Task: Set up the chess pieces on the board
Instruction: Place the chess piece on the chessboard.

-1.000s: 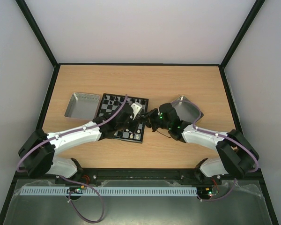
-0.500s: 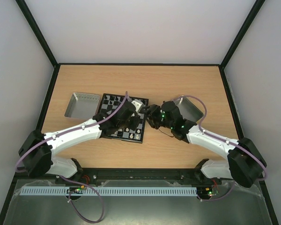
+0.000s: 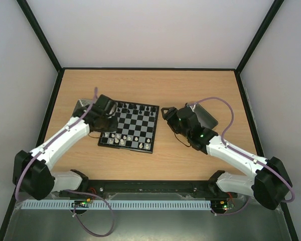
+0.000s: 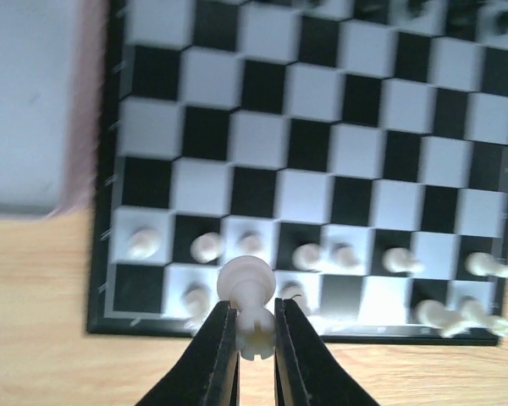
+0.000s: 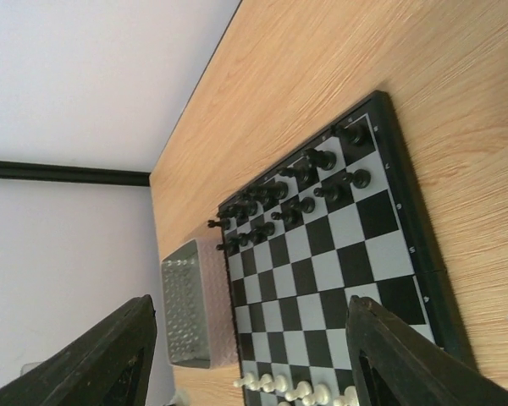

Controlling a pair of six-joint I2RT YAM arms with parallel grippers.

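Where the board [image 5: 322, 262] ends, a grey tray [image 5: 186, 315] sits.

White arms [image 3: 70, 134], black joints [image 3: 32, 175], purple cables [image 3: 230, 113], green lights [image 3: 201, 134].

Wooden table [image 3: 200, 85], white walls [image 3: 150, 30], black frame [image 3: 40, 35].

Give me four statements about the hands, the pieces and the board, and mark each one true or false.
1. The left hand is shut on a white piece. True.
2. The right hand grips a black piece. False: it is open and holds nothing.
3. The black pieces stand in rows along one edge of the board. True.
4. The grey tray lies on top of the board. False: it lies beside the board.
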